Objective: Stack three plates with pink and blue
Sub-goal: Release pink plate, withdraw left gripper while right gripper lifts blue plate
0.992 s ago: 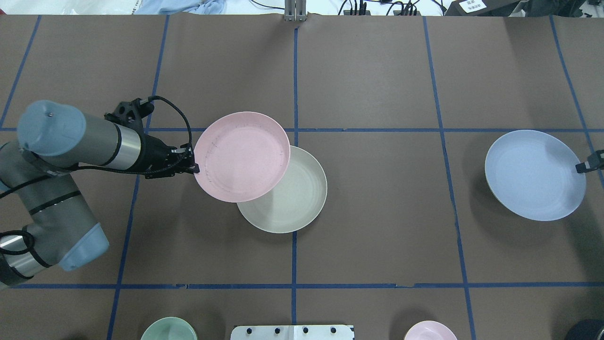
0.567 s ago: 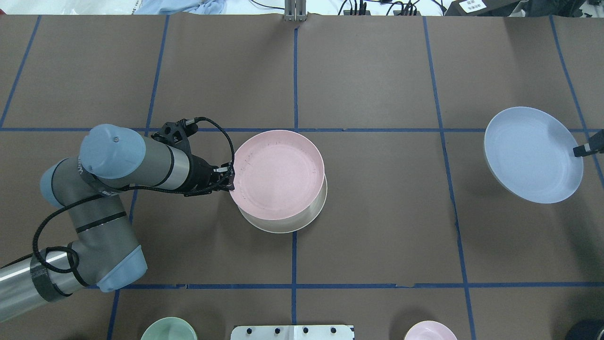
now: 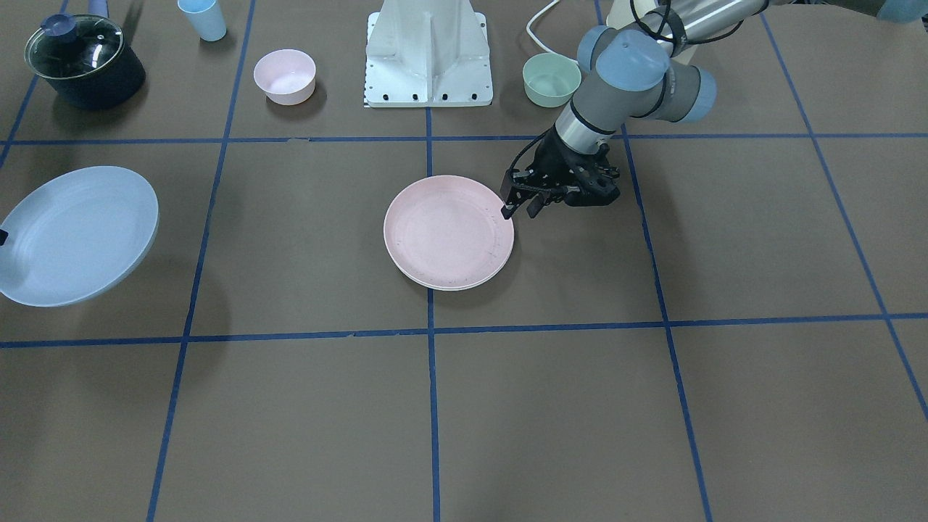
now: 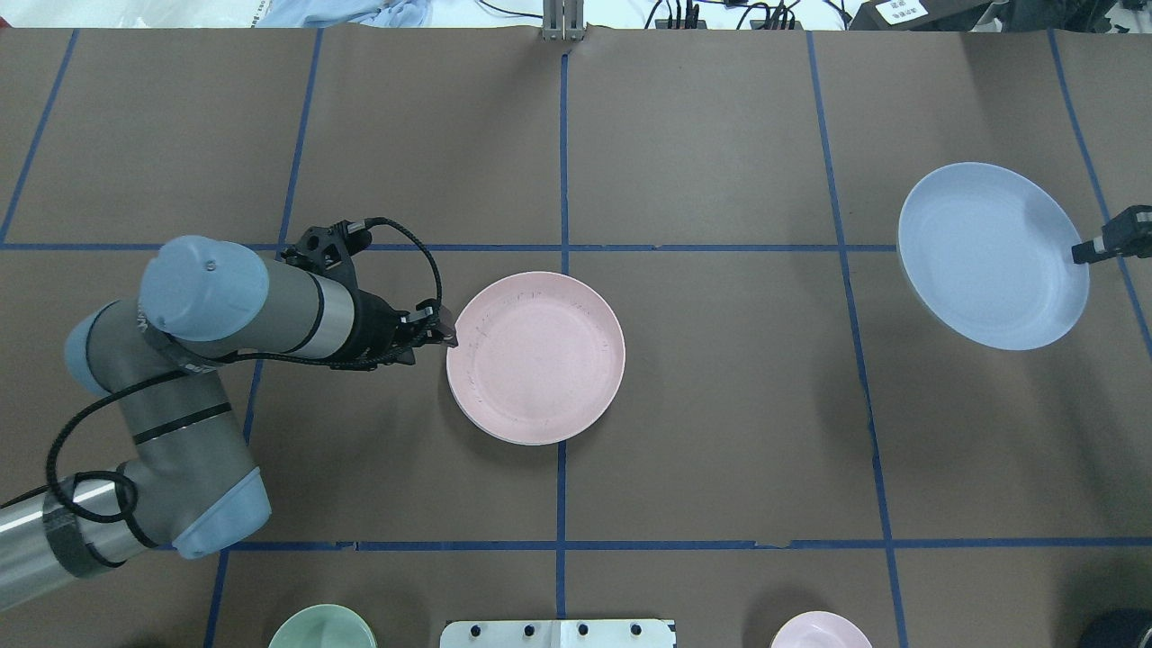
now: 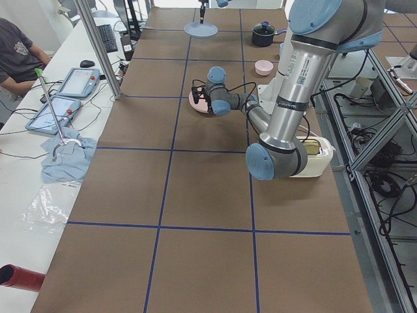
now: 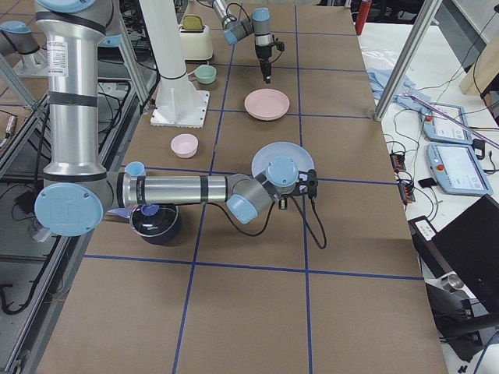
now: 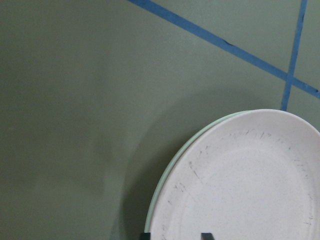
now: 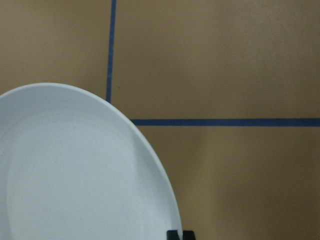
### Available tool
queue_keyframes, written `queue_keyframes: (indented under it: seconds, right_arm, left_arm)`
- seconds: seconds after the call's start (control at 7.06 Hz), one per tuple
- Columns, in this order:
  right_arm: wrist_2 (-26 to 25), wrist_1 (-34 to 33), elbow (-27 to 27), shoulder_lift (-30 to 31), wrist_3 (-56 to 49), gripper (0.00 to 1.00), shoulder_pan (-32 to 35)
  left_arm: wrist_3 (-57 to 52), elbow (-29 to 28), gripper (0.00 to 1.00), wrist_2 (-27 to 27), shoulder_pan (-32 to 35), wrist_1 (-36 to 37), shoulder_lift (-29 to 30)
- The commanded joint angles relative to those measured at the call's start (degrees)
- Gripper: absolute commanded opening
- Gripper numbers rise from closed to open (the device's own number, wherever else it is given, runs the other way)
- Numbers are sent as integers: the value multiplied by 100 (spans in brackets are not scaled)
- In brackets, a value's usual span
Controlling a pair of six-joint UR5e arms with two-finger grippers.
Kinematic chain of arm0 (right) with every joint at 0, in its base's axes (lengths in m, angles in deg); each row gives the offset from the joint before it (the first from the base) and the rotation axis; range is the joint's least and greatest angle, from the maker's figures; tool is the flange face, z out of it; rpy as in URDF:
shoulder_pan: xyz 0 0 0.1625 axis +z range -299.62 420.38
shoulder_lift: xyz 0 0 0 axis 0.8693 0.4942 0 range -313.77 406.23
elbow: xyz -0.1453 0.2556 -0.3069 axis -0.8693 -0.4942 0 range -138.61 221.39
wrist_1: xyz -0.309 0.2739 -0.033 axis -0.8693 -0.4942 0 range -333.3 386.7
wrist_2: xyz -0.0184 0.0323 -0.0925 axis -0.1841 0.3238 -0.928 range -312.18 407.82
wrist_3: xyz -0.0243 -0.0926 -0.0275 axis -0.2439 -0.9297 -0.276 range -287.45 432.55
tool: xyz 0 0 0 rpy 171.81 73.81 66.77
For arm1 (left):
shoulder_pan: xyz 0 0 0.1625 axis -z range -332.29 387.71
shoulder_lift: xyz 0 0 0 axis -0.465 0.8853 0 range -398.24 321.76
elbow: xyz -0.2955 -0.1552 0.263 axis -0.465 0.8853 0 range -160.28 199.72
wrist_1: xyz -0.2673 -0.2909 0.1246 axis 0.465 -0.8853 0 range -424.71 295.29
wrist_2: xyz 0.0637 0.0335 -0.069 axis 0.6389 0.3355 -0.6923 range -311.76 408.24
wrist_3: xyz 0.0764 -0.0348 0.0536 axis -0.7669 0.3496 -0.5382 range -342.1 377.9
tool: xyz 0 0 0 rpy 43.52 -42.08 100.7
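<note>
The pink plate (image 4: 535, 357) lies nested on the cream plate (image 3: 451, 288) at the table's middle; only a thin cream rim (image 7: 165, 180) shows beneath it. My left gripper (image 4: 445, 337) is open, its fingers spread just off the pink plate's rim on the robot's left side (image 3: 518, 209). My right gripper (image 4: 1078, 256) is shut on the rim of the light blue plate (image 4: 990, 256). It holds the plate tilted in the air over the table's right part. The blue plate also shows in the front view (image 3: 76, 232) and in the right wrist view (image 8: 75, 175).
A small green bowl (image 3: 551, 78) and a small pink bowl (image 3: 285, 76) stand on either side of the white robot base (image 3: 429, 58). A dark lidded pot (image 3: 83, 61) and a blue cup (image 3: 203, 18) stand near the robot's right corner.
My left gripper carried the pink plate right over the cream plate, set it down on it and let go. My right gripper moved the blue plate away from the robot and slightly left.
</note>
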Motion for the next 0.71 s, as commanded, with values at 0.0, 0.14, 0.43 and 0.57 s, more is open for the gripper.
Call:
queue_keyframes:
  seconds: [0.0,0.14,0.43,0.57]
  right_arm:
    - [-97,4,117,-604,971,0,-357]
    - [-455,-5,135,-981,1427,0,-839]
    - [-1201,-31,126,-1597,2351,0,-1700]
    - [-1675,-40,126,-1800,2677,0,-2148]
  left_arm:
    - [-659,733,100,0,202,659,-411]
    - [-923,928,100,0,325,1030,-420]
    - [-1676,1087,100,-35,693,1218,-726]
    - [-2256,1088,100,-235,1017,1262,-902]
